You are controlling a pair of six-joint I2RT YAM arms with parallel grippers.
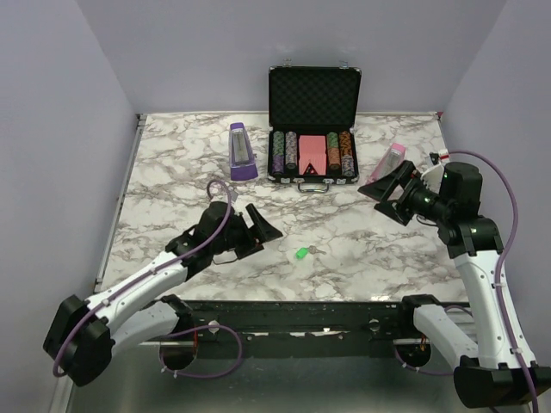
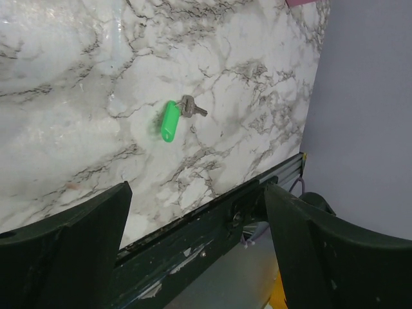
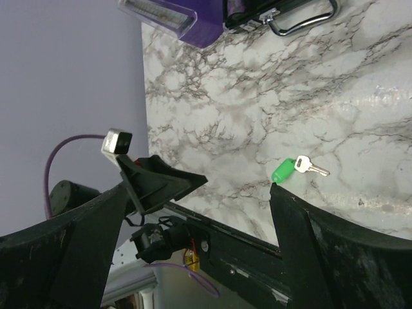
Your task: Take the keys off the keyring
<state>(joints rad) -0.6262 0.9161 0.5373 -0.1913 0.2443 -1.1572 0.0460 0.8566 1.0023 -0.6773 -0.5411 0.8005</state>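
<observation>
glossy plastic keyring (image 2: 170,120), seemingly metal keys (image 2: 191,108)

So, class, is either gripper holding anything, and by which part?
Nothing is held: left gripper and right gripper are open; the keyring with its key lies on the table.

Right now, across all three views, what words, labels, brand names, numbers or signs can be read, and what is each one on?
None can be read.
The green tag shows a plain face with no writing visible.
Any stamp on the key is too small to tell.
The poker-chip case, the purple metronome-shaped object and the pink item show no legible marks at this size.
</observation>
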